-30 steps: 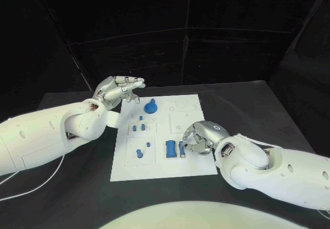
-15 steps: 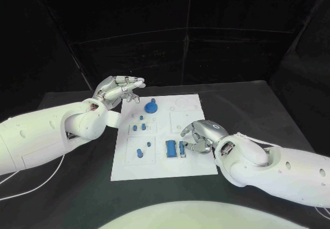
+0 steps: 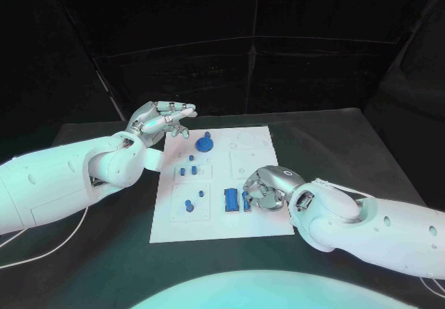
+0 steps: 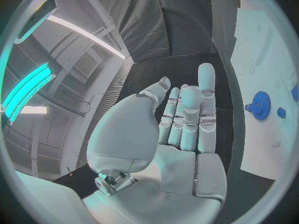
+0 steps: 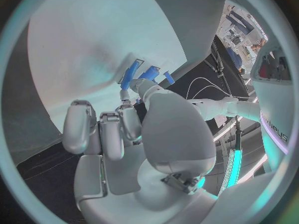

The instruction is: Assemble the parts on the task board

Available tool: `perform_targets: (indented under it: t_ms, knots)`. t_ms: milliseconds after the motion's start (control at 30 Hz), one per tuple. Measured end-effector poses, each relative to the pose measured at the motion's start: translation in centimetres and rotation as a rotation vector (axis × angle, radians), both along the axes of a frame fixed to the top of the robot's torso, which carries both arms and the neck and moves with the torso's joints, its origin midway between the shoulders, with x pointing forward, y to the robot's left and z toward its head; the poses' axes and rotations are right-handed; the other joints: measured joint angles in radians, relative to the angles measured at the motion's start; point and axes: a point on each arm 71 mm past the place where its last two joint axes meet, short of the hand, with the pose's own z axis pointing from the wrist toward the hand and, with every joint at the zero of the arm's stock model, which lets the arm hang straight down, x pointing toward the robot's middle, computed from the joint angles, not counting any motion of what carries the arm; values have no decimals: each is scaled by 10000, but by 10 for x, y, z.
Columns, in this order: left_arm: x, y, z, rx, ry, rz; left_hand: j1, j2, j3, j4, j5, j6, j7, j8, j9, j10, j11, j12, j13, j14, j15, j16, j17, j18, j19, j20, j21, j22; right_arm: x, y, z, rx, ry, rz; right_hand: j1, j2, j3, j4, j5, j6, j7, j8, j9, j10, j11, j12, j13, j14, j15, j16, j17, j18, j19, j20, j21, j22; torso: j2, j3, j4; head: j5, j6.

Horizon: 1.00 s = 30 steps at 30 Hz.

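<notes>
i've got the right hand (image 3: 266, 191) nearest me, curled down on the task board's (image 3: 213, 228) near right edge, fingertips (image 5: 134, 87) at a slim blue bar (image 3: 245, 201) beside the wider flat blue block (image 3: 230, 201); whether it grips the bar i cannot tell. matte white board on the black table (image 3: 92, 257). i see small blue pegs (image 3: 189, 171) seated in shallow square recesses mid-board, and a toothed blue gear (image 3: 204, 143) standing farther back. far left corner, the left hand (image 3: 163, 118) hovers off the board, fingers extended together, holding nothing
</notes>
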Motion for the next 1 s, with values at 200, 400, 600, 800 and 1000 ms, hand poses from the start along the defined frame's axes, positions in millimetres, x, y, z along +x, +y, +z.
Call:
perform_targets:
  t_ms: [200,400,600,800,1000]
  knots:
    - [0,0,0,3,4,1,0,0,0,0,0,0,0,0,0,0,0,0,0,0,0,0,0,0,0,0,0,0,0,1,-2,-105,150,71,0,0,12,12,22,67,-4,0,-17,0,0,0,0,0,0,0,-1,1,0,0,0,10,-7,0,-1,1,-1]
    - [0,0,0,6,10,2,0,0,0,0,0,0,0,0,0,0,0,0,1,0,0,0,0,1,0,0,0,1,1,0,-3,-157,209,63,0,0,64,12,22,67,-4,0,-35,0,0,0,0,0,0,0,-1,0,0,0,0,0,-8,0,-2,1,-8]
    - [0,0,0,11,22,0,43,43,0,0,0,0,0,0,0,1,0,0,1,0,0,0,-12,-1,0,0,0,-8,2,0,-4,-159,206,9,-2,-3,121,-45,-45,67,-4,-135,-136,0,-1,0,0,0,0,-51,-2,1,-35,35,0,-58,-7,-2,-1,1,-10]
    - [0,0,0,15,32,-1,43,42,0,0,0,0,0,0,0,1,0,0,1,0,0,-1,-12,1,0,0,0,-8,4,-1,-3,-36,69,-94,-34,-101,216,-205,-963,-383,80,-350,-410,-217,69,-356,0,0,0,-130,-3,1,-117,115,-153,-235,-7,-6,0,14,7]
    - [0,0,0,18,41,-5,43,42,0,0,0,0,0,0,0,1,0,0,2,0,0,-1,-12,0,0,0,0,-7,6,0,-3,126,-91,-144,1,-136,91,-352,-2041,-627,91,-350,-605,-289,69,-432,0,-36,35,-173,-3,1,-149,148,-202,-338,-7,-3,3,23,12]
